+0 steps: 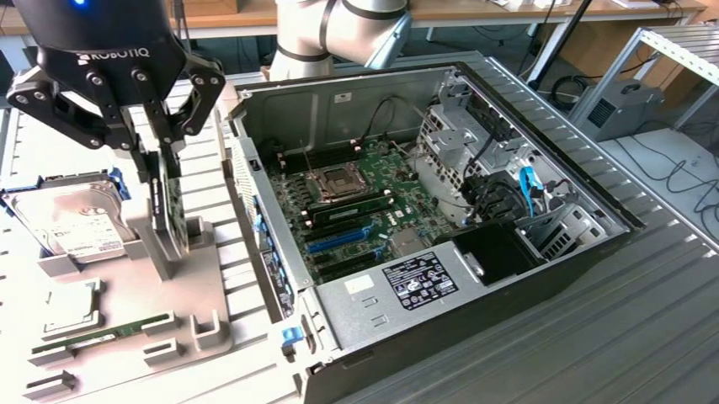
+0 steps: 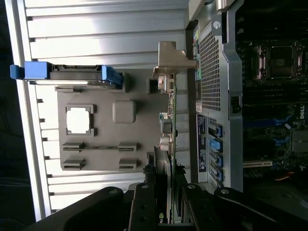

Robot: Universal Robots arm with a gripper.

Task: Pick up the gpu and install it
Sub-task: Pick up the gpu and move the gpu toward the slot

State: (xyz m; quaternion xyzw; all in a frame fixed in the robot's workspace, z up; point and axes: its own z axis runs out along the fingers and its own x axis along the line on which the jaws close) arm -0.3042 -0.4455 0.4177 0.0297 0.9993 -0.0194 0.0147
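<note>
1. Left of the exterior view: a silver labelled hard drive [image 1: 70, 220] stands in a grey slotted holder [image 1: 208, 316].
2. Just right of the drive, the black claw [image 1: 161, 160] is clamped on the thin black gpu card [image 1: 171, 206], which stands upright on the holder.
3. Centre to right: an open black computer case [image 1: 450, 210].

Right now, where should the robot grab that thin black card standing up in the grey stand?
Probably by its free upper edge, near the middle, coming straight down from above. The gpu stands on edge in the grey stand, so both flat faces are open to pinch, while its lower edge sits in the slot. The tool is lined up over that edge.
</note>
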